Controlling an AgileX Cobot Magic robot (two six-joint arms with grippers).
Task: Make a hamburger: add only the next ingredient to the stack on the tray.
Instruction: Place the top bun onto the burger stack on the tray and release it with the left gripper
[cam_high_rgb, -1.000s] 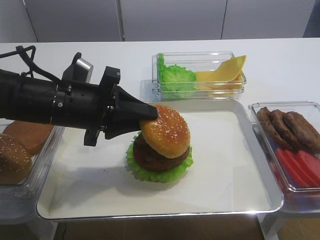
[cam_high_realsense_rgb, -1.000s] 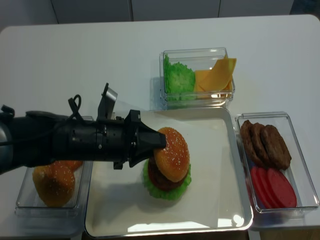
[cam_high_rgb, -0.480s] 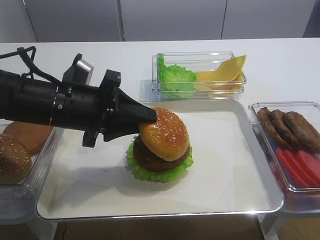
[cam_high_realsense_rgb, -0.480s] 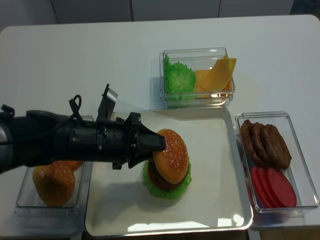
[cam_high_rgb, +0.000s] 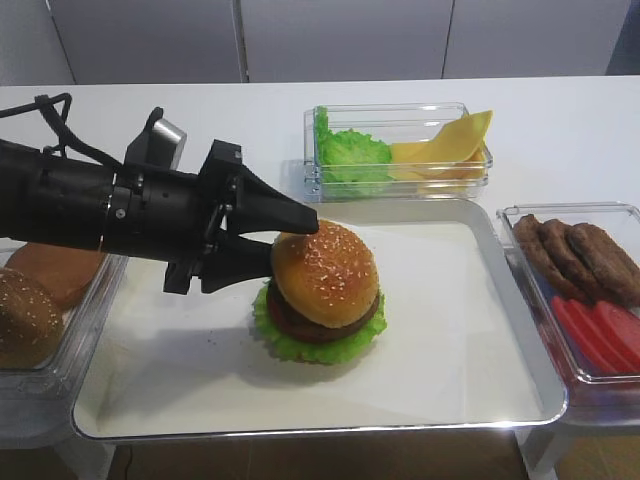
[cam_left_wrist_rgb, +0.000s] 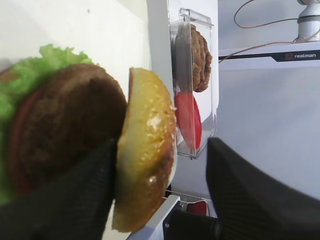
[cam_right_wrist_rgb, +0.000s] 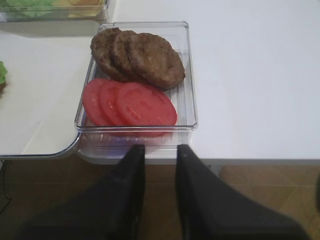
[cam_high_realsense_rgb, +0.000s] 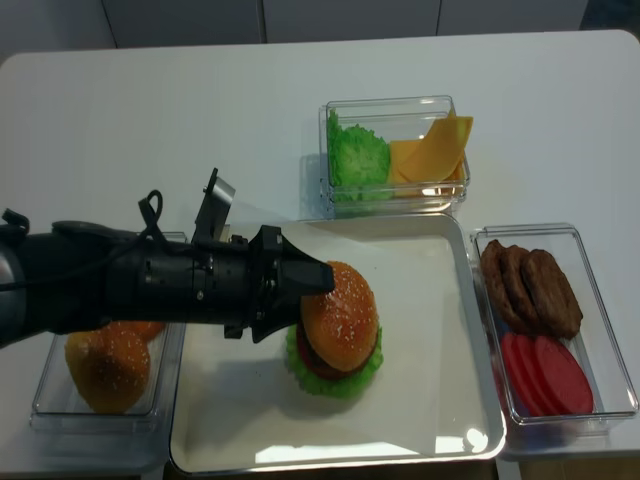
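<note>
Sesame bun top (cam_high_rgb: 325, 274): domed, golden-brown, speckled with pale seeds, resting on the stack (cam_high_rgb: 318, 322), a dark round patty over frilly green lettuce, with a thin red layer showing under the patty. The stack sits near the middle of the silvery, paper-lined tray (cam_high_rgb: 500, 250), which has a raised rim and rounded corners.

My left gripper (cam_high_rgb: 285, 240) stands with its black fingers spread, one above the bun's near edge and one below it. From the high views I cannot tell whether either finger touches the bun. My left wrist view (cam_left_wrist_rgb: 159, 165) shows what they do not: the bun top (cam_left_wrist_rgb: 146, 150) edge-on, one finger just beside its flat underside, the other well clear of the crown, and the coarse patty surface (cam_left_wrist_rgb: 65, 125) beside it. The bun base is hidden under the lettuce in every view but my left wrist's.

My right gripper (cam_right_wrist_rgb: 159, 155) appears only in its own wrist view, fingers close together with a slim gap, nothing between them, hovering off the table edge near a clear plastic box (cam_right_wrist_rgb: 187, 75) of overlapping brown patties (cam_right_wrist_rgb: 145, 57) and smooth red tomato slices (cam_right_wrist_rgb: 130, 102).

The overhead view adds a clear box of lettuce and cheese slices (cam_high_realsense_rgb: 392, 152) beyond the tray, and a box of buns (cam_high_realsense_rgb: 105, 370) at left, partly covered by my arm.
</note>
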